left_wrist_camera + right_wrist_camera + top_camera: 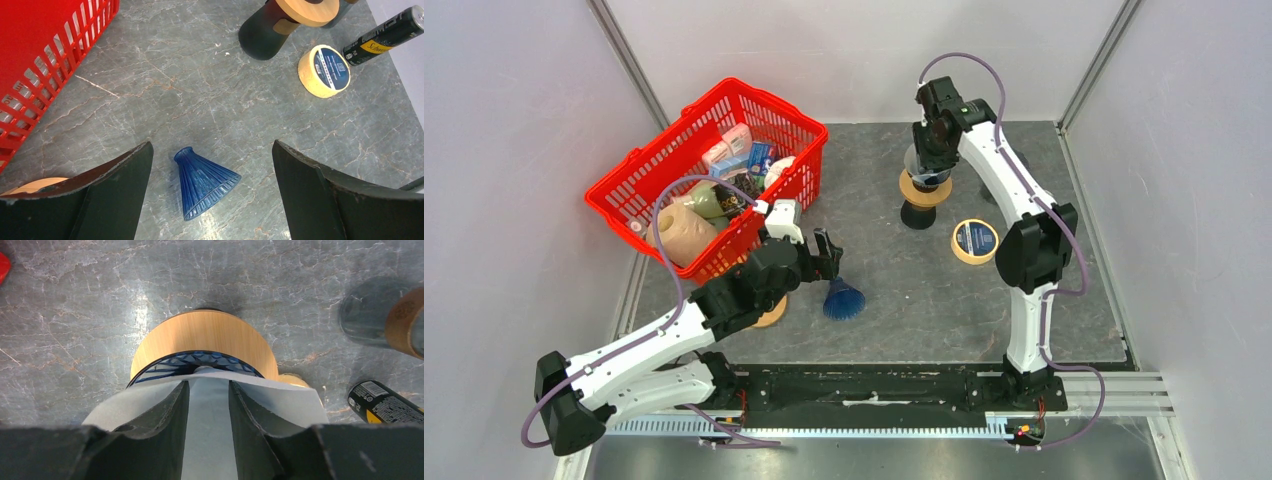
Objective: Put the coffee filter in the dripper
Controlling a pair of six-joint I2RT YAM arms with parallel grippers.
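The right gripper [208,385] hangs over the stand [205,332] with its jaws narrow, a slim gap between them. The white filter [295,400] spreads directly under its fingers [165,415], wider than them on both sides, and shows through the gap. I cannot tell whether the fingers pinch the paper or only rest on it. Just ahead of the fingertips, the filter's front edge lies over the ribbed blue dripper [195,360], which sits in the stand's wooden ring. To the gripper's right, a black cylinder [380,402] stands on the table [75,315].

The left gripper [212,145] is spread wide and holds nothing. A blue cone [202,182] lies on its side on the table between and below the two fingers, touching neither. A red basket [55,45] stands off to its left, and a tape roll [325,70] lies ahead to its right.
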